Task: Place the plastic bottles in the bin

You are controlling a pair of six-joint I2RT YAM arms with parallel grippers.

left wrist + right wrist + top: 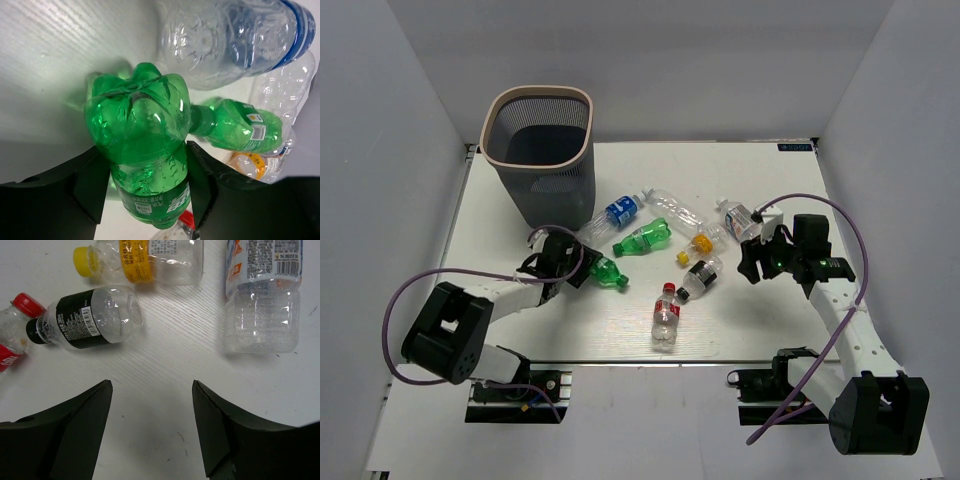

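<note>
My left gripper (584, 270) (147, 155) is shut on a green plastic bottle (608, 274) (142, 125), a finger pressed to each side of its body, low over the table in front of the bin (540, 91). A second green bottle (645, 238) (240, 131) and a blue-labelled one (620, 212) (240, 40) lie just beyond. My right gripper (752, 262) (152, 390) stands open over bare table. Ahead of it lie the black-labelled bottle (700, 277) (87, 317), the yellow-capped one (705, 240) (145, 257) and a clear one (737, 218) (262, 295).
A red-labelled bottle (666, 315) (12, 332) lies near the table's front edge. A long clear bottle (675, 208) lies behind the green one. The tall mesh bin stands at the back left corner, grey walls close on three sides.
</note>
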